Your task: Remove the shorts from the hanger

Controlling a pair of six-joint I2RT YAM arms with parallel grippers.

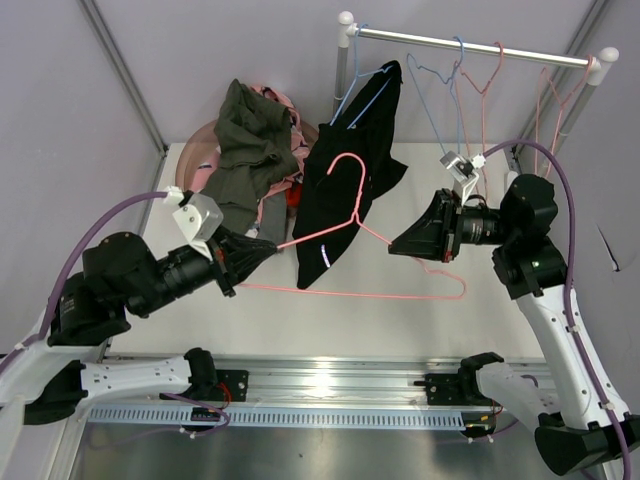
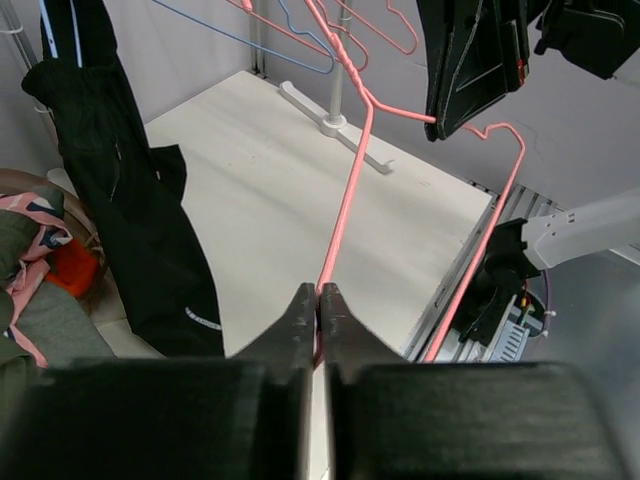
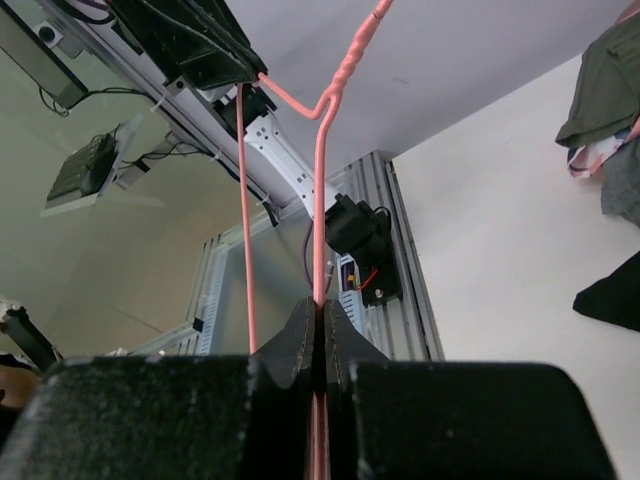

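Observation:
An empty pink hanger hangs in the air between my two grippers. My left gripper is shut on its left shoulder wire, and my right gripper is shut on its right shoulder wire. Black shorts hang behind it from a blue hanger on the rack, also seen as black shorts. More shorts lie piled at the back left: olive, pink patterned and orange.
A rack with a metal rod stands at the back right, carrying several empty blue and pink hangers. The pile rests in a round basket. The rack's white foot lies on the table.

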